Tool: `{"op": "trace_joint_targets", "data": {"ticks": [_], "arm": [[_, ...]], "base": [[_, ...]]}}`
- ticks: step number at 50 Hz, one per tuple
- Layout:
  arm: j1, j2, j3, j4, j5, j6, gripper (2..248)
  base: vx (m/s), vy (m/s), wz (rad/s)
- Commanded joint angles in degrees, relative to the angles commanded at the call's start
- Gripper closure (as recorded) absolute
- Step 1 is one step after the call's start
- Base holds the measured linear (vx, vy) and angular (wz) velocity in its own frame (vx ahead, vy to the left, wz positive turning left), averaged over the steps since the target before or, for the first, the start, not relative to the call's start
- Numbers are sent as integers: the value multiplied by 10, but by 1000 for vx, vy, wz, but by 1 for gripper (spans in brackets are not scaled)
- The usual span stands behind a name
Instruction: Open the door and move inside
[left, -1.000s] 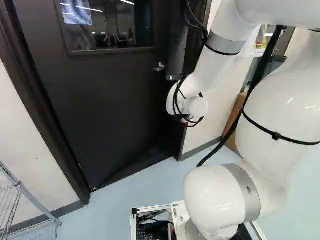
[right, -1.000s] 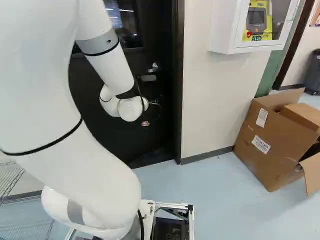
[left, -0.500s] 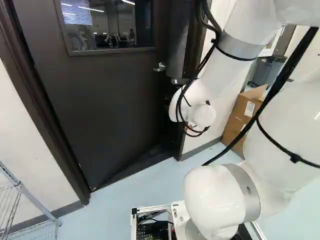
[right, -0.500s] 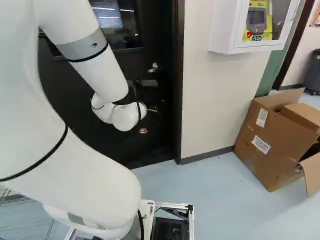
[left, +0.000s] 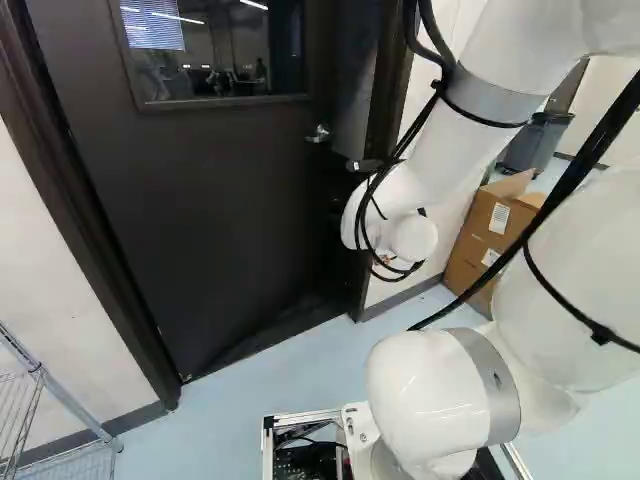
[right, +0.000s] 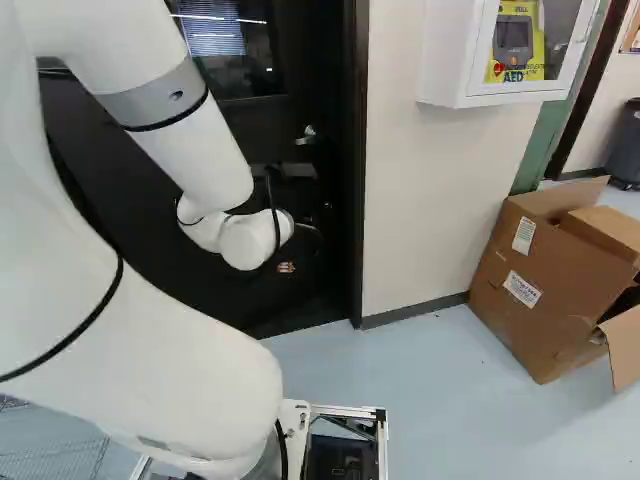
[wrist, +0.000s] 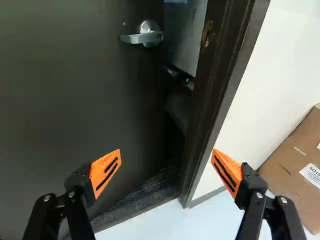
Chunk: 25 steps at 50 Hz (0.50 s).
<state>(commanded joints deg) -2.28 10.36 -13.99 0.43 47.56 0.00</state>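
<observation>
Our arm (right: 180, 130) bends toward the ajar door (left: 220, 200), gripper (right: 286, 267) spread; we see a box (right: 535, 290) on pale floor (right: 430, 400).

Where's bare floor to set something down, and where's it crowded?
Bare floor lies between door, wire rack and base, and between base and cardboard box. Crowded: toward the door handle, where the arm's wrist and cables hang.

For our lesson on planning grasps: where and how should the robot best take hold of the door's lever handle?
Probably by the bar of the lever handle, beyond its round base, coming straight at the door with the jaws above and below: the bar juts sideways, roughly level.
</observation>
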Motion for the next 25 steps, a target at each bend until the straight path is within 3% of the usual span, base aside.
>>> {"op": "trace_joint_targets", "data": {"ticks": [25], "arm": [[0, 0, 0, 0, 0, 0, 3]], "base": [[6, 0, -1]]}}
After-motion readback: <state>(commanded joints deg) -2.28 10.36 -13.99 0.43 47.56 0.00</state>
